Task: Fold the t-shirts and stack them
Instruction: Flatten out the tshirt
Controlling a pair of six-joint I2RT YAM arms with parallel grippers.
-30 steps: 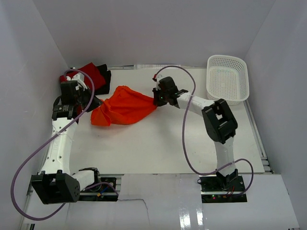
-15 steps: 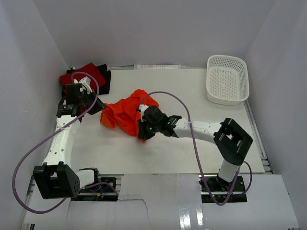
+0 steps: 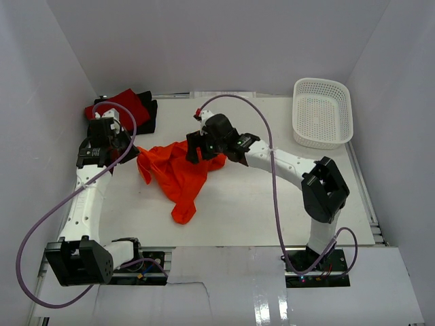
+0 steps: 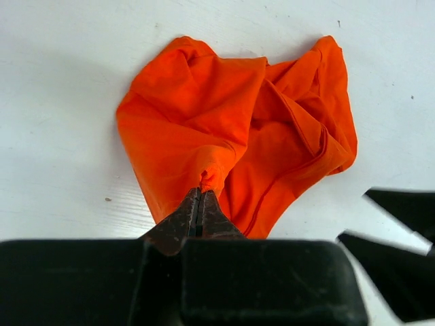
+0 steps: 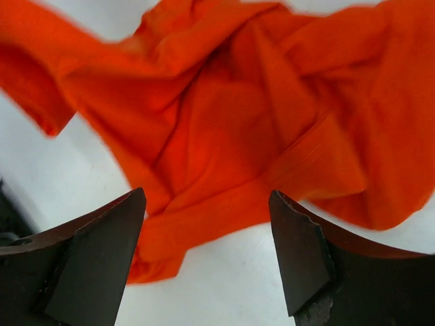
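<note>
One orange t-shirt (image 4: pixel 231 136) corner sits pinched between left jaws.

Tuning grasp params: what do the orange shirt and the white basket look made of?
Orange shirt: soft matte cloth, probably a thin knit; it bunches in loose folds with a stitched hem. White basket: looks like rigid moulded plastic; evenly perforated walls, smooth rim.

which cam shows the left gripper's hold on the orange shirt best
Left wrist: the left gripper is shut on a bunched tip of the orange shirt. The top view shows it at the shirt's left edge, the pinch too small to see. The right wrist shows only cloth below the open right gripper.
</note>
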